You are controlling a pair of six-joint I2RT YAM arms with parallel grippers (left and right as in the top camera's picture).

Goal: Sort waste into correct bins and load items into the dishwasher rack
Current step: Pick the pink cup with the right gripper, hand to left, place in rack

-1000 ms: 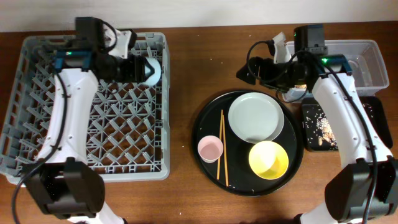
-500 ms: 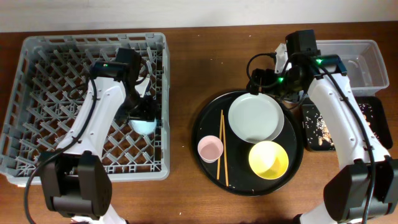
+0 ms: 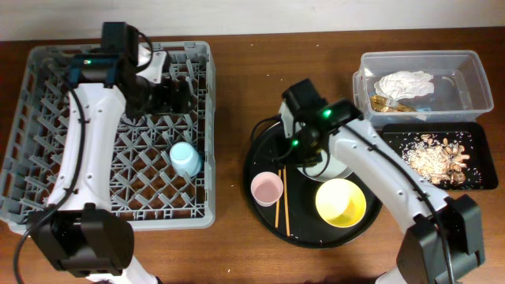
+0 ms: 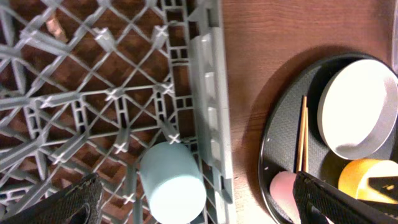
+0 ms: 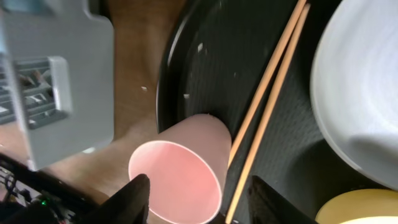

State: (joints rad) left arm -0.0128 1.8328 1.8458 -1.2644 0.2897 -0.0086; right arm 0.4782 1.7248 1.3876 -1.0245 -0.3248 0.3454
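Right fingers [image 5: 138, 198] spread over pink cup [image 5: 183, 165] | left fingers [image 4: 68, 205] apart (empty) above blue cup [image 4: 172, 183] in rack [image 4: 208, 93]

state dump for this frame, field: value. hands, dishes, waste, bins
left hand: open, empty, over dishwasher rack
right hand: open, fingers above pink cup, not shut on it
blue cup: in rack, near its right wall
round black tray: holds pink cup, chopsticks, white plate, yellow bowl
clear tub: napkin inside
flat black tray: food scraps inside
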